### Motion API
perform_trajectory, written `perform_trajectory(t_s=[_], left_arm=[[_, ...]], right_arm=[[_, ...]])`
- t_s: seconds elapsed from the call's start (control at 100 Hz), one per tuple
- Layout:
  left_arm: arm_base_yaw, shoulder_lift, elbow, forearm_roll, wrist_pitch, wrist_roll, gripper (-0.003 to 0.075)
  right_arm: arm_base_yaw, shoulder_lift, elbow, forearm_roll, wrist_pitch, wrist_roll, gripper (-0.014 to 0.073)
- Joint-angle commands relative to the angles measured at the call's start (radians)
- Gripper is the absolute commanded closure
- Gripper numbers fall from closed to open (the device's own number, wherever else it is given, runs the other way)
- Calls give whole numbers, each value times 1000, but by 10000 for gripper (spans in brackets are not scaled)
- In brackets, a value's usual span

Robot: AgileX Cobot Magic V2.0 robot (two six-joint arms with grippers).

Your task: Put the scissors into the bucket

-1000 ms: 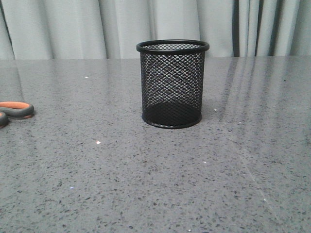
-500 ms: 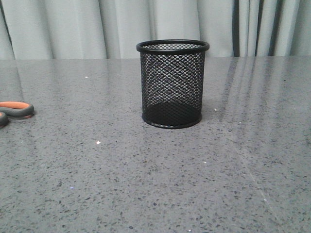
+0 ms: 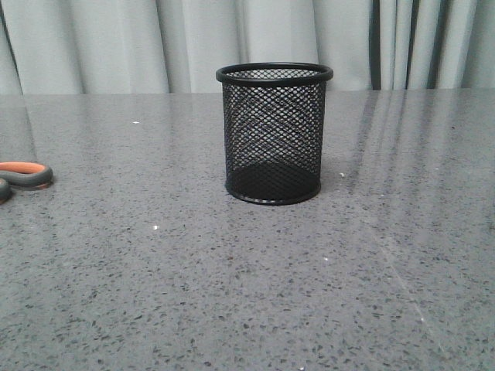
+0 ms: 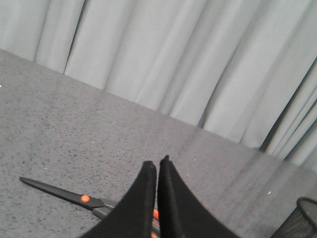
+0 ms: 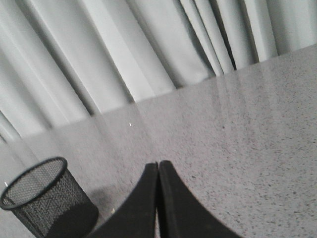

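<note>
The bucket (image 3: 274, 133), a black wire-mesh cup, stands upright at the table's middle; it also shows in the right wrist view (image 5: 42, 201), and an edge of it in the left wrist view (image 4: 303, 218). The scissors lie flat at the far left; only an orange-lined handle (image 3: 25, 175) shows in the front view. In the left wrist view their dark blades and orange pivot dot (image 4: 74, 196) lie on the table under my left gripper (image 4: 157, 163), which is shut and empty above them. My right gripper (image 5: 158, 164) is shut and empty, to the right of the bucket.
The grey speckled table (image 3: 247, 278) runs back to a pale grey curtain (image 3: 116, 46) along its far edge. Neither arm shows in the front view.
</note>
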Motion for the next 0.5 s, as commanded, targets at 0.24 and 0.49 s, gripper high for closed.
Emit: perform_trajectory(t_s=[0.24,0.49], left_arm=[[-52,450,-482,121,328,373,740],[-279,695,-704,526,631,432,739]], right_arm=[[35,445,-413,-81,232,-278,645],[169,610,-563,-117,375,-394,645]])
